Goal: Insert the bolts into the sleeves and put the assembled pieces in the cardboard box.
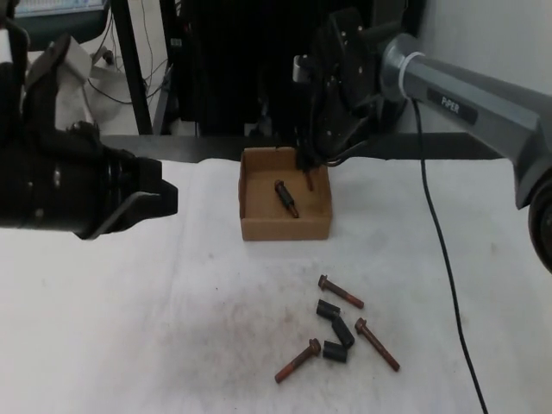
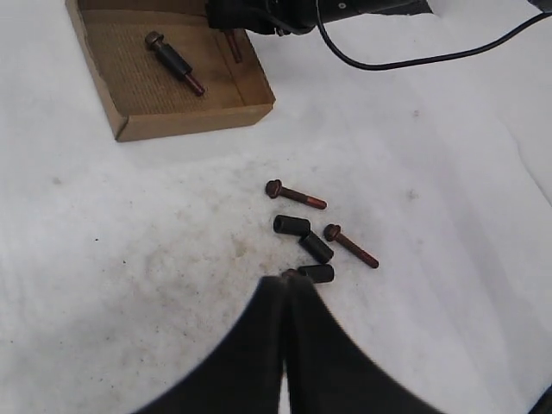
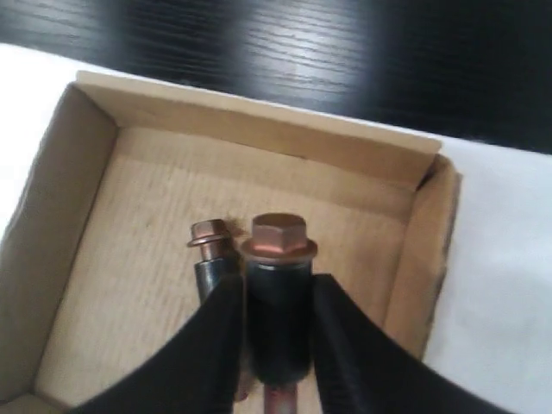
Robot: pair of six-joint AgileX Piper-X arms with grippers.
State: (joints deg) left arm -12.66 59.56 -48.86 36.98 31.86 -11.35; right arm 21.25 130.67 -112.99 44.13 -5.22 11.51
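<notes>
Pinching a copper bolt in its black sleeve (image 3: pixel 278 302) over the brown cardboard box (image 3: pixel 259 121) near the tabletop's far edge, right jaws may drop it onto the assembled piece (image 3: pixel 211 250) below, so that it bounces; left jaws are pressed together.

Robotics lab; cabled arm (image 1: pixel 483 108) over cloth-covered bench (image 1: pixel 129 328).

The high camera looked forward and down from behind the arms (image 1: pixel 483 112). The right wrist camera sat close over the cardboard box (image 3: pixel 259 129); the left's shared it, well beyond the left gripper (image 2: pixel 285 280).
</notes>
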